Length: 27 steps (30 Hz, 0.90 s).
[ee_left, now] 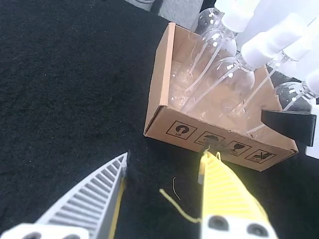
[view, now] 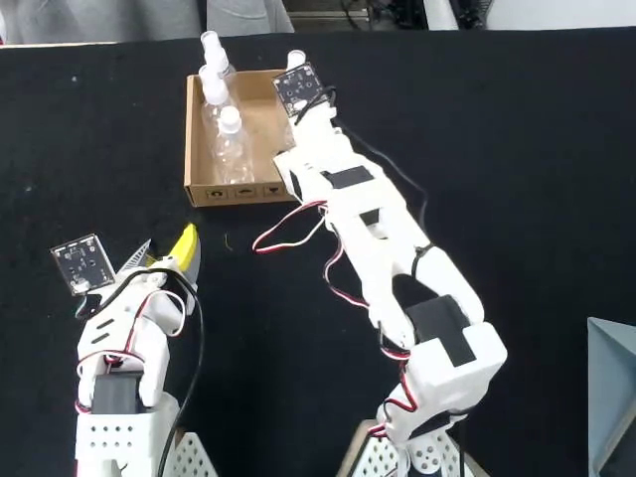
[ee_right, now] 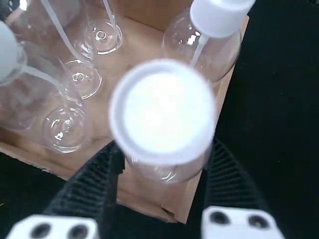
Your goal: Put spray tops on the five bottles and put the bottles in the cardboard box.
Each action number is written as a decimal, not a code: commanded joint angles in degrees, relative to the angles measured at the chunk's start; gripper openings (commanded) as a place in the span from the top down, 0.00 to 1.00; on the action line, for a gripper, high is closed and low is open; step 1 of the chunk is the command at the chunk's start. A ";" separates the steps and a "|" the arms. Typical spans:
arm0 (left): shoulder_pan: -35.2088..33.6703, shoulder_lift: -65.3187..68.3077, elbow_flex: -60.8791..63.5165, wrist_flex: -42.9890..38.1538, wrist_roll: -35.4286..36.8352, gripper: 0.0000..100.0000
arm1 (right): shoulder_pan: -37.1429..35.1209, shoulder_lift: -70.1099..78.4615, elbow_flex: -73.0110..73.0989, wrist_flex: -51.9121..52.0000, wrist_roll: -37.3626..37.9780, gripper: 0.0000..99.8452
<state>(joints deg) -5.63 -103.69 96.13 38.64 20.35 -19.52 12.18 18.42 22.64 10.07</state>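
Spray bottle (ee_right: 162, 112), likely light and slick, sits pinched mid-body by the right gripper (ee_right: 164, 149) at four o'clock in the cardboard box (view: 238, 192); left gripper (ee_left: 165, 158) gapes empty.

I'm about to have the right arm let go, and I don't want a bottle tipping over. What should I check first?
1. Spray top on the held bottle: ok, the white top is seated.
2. Bottle inside the cardboard box: ok, it sits near a corner.
3. Right gripper hold: ok, it is closed on both sides of the bottle.
4. Bottle base resting on the box floor: cannot tell.
5. Left gripper out of the way: ok, it is open and outside the front wall.
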 commanded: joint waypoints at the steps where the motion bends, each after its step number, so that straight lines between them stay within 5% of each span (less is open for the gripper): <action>1: -0.40 -0.09 1.27 0.09 -0.53 0.78 | -0.35 0.31 -3.12 -0.26 0.79 0.81; 12: -0.40 -0.09 1.27 0.09 -0.53 0.78 | -0.35 0.31 -2.86 0.18 0.70 0.69; 27: -0.40 -0.09 1.27 0.09 -0.53 0.78 | -0.44 -0.13 -2.77 1.23 0.70 0.69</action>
<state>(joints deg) -5.63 -103.69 96.13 38.64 20.35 -19.43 13.41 18.42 22.64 10.33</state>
